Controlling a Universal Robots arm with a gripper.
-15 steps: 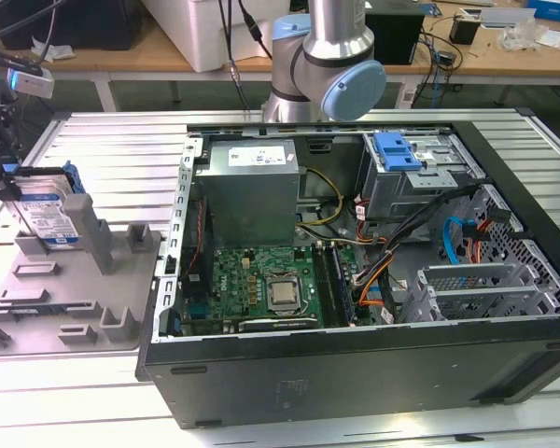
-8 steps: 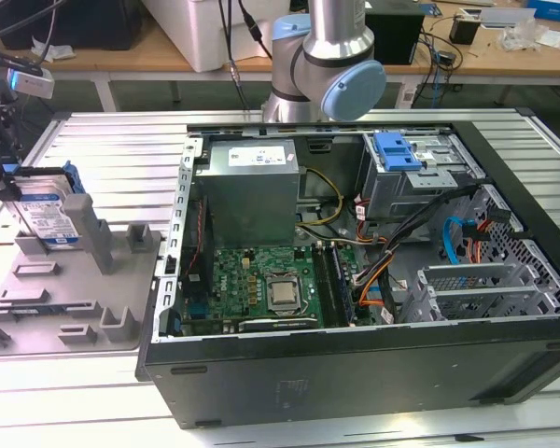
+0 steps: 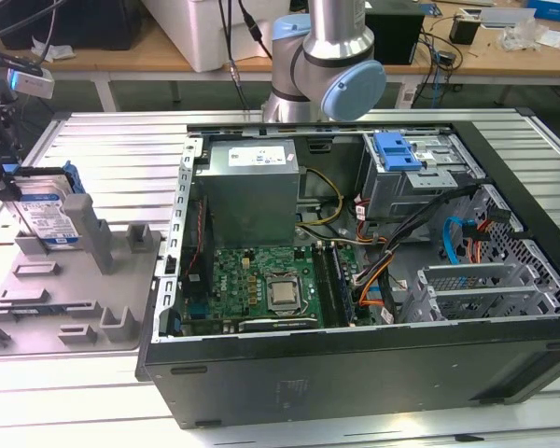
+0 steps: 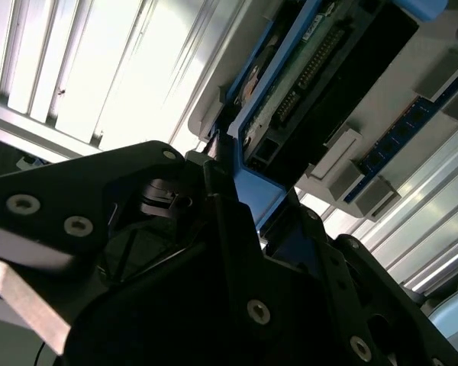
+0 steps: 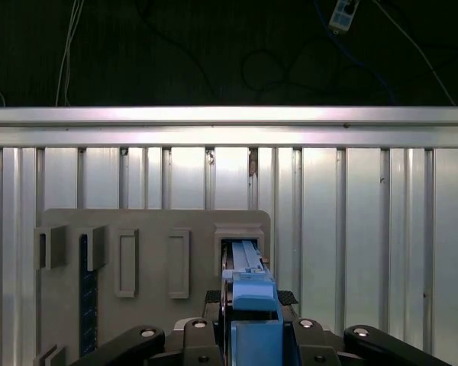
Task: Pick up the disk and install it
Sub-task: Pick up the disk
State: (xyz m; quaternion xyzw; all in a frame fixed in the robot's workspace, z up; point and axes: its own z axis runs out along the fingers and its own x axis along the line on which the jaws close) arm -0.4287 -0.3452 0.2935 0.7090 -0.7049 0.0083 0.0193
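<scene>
The disk stands on edge in a slot of the grey holder at the exterior view's left, its white-and-blue label facing outward and its blue caddy around it. My gripper sits at the disk's upper end, shut on the blue caddy. In the first wrist view the caddy edge of the disk runs between the black fingers of the gripper, above the holder. The second wrist view shows the disk's underside circuit board and the gripper clamped on the caddy's end.
The open computer case lies at the exterior view's right of the holder. Inside are a grey power supply, the motherboard, cables, and a drive cage with a bare blue bracket. The arm's base stands behind the case.
</scene>
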